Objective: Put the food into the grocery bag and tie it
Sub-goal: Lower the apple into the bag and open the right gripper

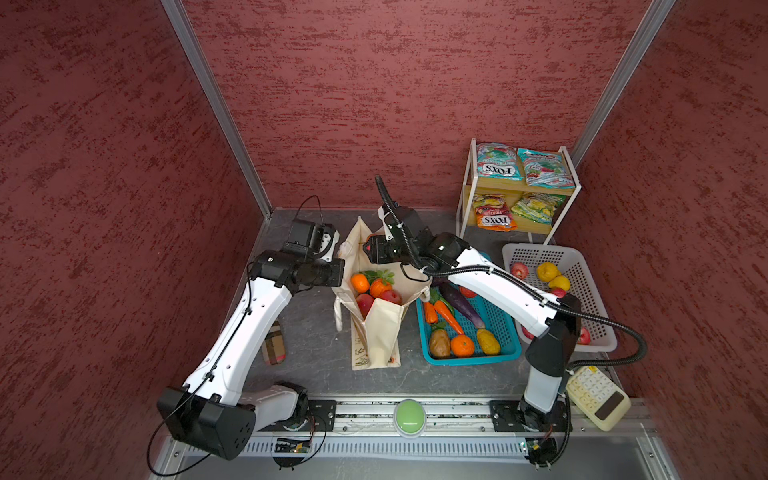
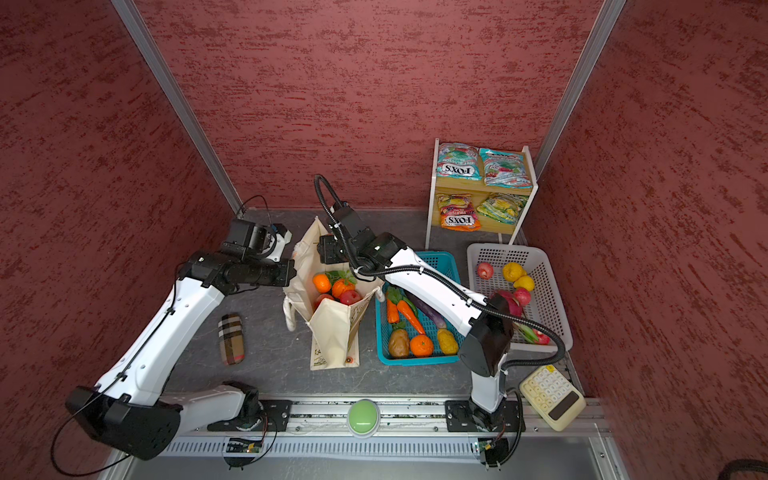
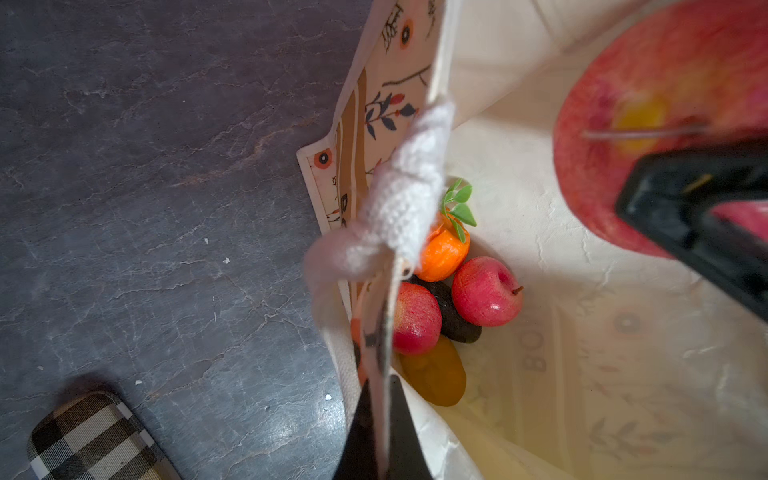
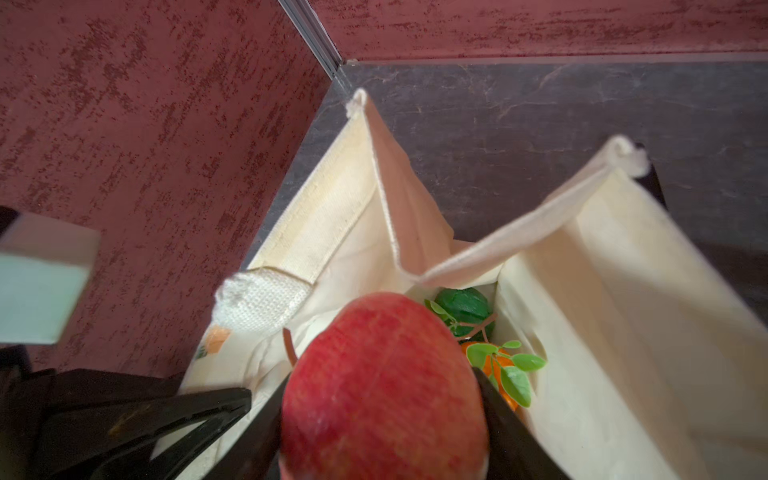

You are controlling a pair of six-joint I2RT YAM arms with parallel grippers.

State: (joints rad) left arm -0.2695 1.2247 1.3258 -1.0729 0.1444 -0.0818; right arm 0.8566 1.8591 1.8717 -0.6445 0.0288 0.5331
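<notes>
The cream grocery bag (image 1: 376, 328), soft and floppy, stood at the centre of a top view. The left gripper (image 3: 380, 399) was pinched shut on its rim. The right gripper (image 4: 380, 386) clamped a red apple (image 4: 374, 349), likely light and slick, across its middle above the opening.

Top views overlook everything from high — wrist views, close, share the bag (image 3: 519, 187).
</notes>
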